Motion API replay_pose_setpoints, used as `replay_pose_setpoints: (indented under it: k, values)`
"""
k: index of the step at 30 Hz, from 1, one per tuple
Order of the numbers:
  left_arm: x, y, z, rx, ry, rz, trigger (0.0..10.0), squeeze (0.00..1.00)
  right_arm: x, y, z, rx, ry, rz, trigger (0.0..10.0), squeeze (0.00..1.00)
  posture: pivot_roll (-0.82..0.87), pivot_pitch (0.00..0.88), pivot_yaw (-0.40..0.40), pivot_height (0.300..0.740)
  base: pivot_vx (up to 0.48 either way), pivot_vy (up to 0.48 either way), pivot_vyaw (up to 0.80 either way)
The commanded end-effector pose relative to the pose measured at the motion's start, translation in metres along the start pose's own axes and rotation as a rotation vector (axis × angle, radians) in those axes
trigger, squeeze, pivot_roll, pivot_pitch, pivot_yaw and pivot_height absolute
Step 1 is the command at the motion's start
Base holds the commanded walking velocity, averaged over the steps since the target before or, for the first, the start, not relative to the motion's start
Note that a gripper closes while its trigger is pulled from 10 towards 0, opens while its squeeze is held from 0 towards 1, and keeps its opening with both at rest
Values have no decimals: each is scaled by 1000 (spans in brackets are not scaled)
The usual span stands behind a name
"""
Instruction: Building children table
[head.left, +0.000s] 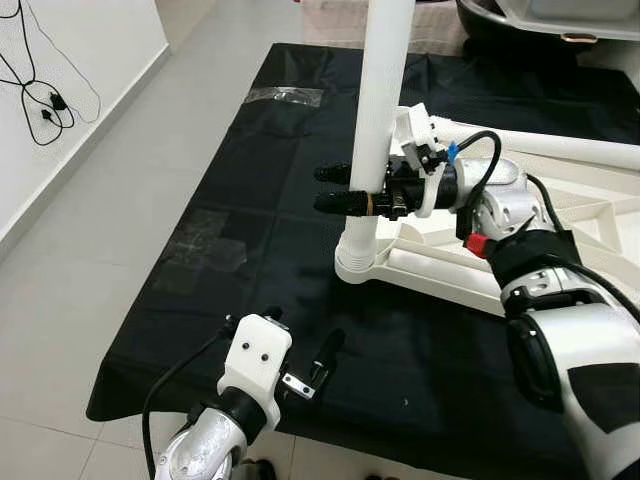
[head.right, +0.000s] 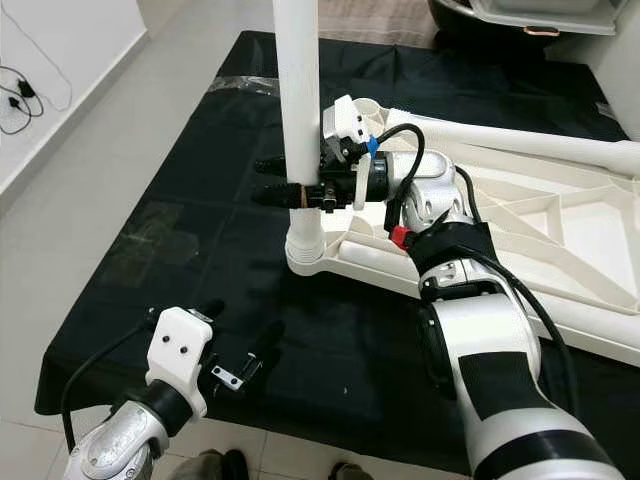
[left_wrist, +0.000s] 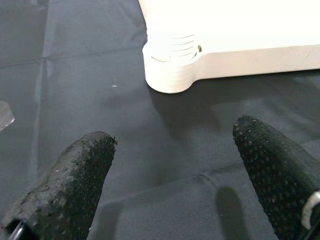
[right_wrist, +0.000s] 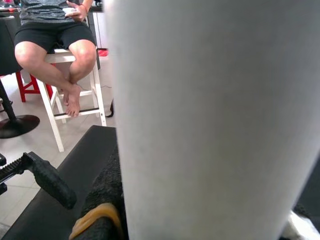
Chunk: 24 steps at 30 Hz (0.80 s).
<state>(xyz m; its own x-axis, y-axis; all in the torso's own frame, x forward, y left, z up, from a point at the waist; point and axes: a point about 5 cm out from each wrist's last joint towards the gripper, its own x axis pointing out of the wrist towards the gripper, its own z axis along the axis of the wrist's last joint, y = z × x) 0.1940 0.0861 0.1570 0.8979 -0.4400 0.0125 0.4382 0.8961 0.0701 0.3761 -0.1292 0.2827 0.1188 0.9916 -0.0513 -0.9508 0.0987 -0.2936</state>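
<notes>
Our right gripper (head.left: 335, 188) has its fingers pinched on the upright leg (head.left: 378, 120), which stands in the corner socket (head.left: 358, 262) of the upturned tabletop (head.right: 560, 225) on the black mat (head.left: 250, 180); we should keep it plumb and press or twist it home. Our left gripper (head.left: 300, 350) hovers low, fingers spread. The leg's top is cut off, and how deep it sits we cannot tell.

White table leg (head.left: 380, 95) upright in upturned tabletop's (head.right: 560, 250) corner socket
</notes>
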Motion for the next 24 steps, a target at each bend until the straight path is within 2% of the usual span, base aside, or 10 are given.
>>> replay_pose_setpoints:
  k: [1,18,24]
  values:
    - [-2,-2,-3,-2,15,-8,10000,0,1,5,-16,51,27,6,10000,0,113,236,-14,740,0,0,0]
    - [-1,-2,-3,-4,15,-7,10000,0,-5,11,-34,77,18,-111,10000,0,108,234,-14,740,0,0,0]
    - [-1,-2,-3,-6,17,-11,10000,0,-2,10,-38,97,6,-229,10000,0,109,229,-13,740,0,0,0]
